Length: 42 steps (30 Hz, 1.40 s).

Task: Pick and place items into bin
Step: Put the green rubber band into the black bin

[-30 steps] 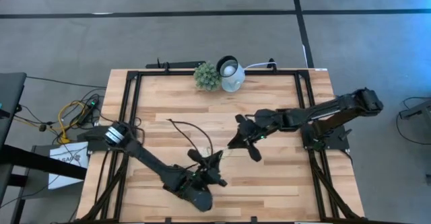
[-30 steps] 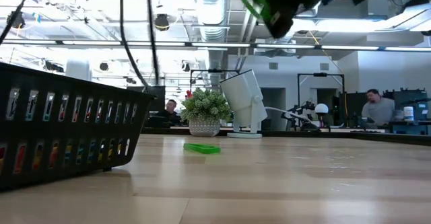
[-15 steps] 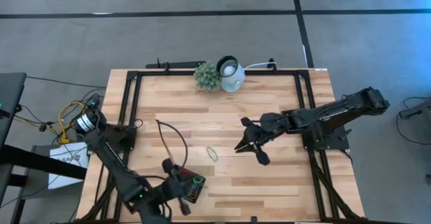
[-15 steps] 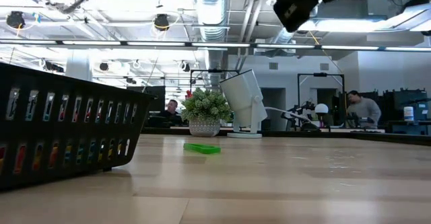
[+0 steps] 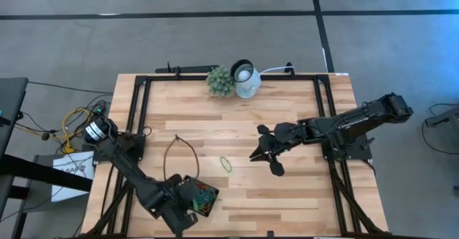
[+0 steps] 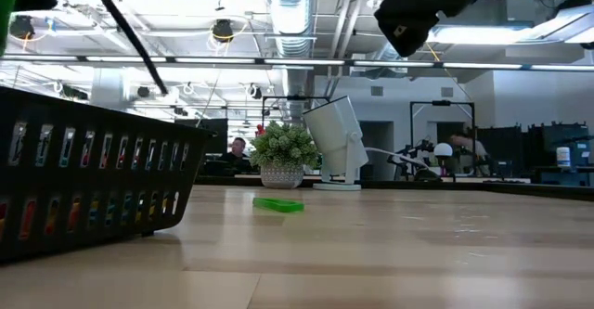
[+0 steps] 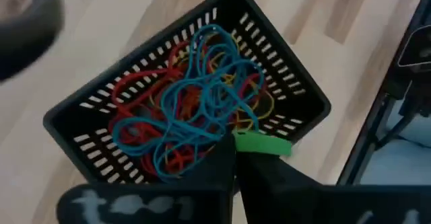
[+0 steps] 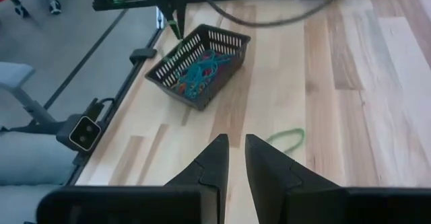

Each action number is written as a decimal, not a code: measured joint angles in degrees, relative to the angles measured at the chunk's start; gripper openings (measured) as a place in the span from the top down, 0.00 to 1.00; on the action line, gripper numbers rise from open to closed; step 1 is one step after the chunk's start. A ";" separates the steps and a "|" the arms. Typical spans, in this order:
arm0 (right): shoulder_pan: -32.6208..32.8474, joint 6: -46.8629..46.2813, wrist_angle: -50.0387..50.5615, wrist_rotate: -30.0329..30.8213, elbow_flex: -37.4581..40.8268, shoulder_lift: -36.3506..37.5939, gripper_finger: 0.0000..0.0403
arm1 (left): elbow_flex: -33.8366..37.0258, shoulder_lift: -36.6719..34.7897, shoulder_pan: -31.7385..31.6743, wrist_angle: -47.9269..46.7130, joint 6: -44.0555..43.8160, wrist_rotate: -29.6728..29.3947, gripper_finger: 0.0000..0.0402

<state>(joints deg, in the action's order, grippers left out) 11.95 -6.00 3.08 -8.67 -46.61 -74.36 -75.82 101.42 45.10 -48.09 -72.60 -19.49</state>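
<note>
The left end effector [image 7: 234, 158] hangs just above the small black slotted plastic bin [image 7: 289, 89], its fingers pressed shut on a short green rubber-band loop [image 7: 261, 143] over the heap of blue, red and yellow bands [image 7: 195, 103] already inside. To do this step well, the fingers should part only while they are squarely over the bin's middle, low enough that the floppy loop drops onto the heap instead of draping over the wall. The right end effector [image 8: 231, 158] waits well apart over the wooden bench [image 5: 287, 189], fingers a narrow slit apart and empty, with one thin green loop [image 8: 287, 138] lying flat just ahead of it, between it and the bin. Only the left wrist view clearly shows the pinched band; the high view shows both arms and the stray loop [image 5: 226, 164] but hides the grip, and the low view sees only the bin's wall [image 6: 93, 184].
</note>
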 joint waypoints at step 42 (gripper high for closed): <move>-0.83 10.77 -21.50 -0.36 -0.72 -28.24 0.76 | -3.40 -0.24 -6.40 -14.17 -1.17 1.37 0.67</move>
<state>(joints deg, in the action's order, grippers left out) 11.12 4.77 -18.42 -9.02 -47.33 -102.60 -79.22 101.19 38.70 -62.26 -73.77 -18.13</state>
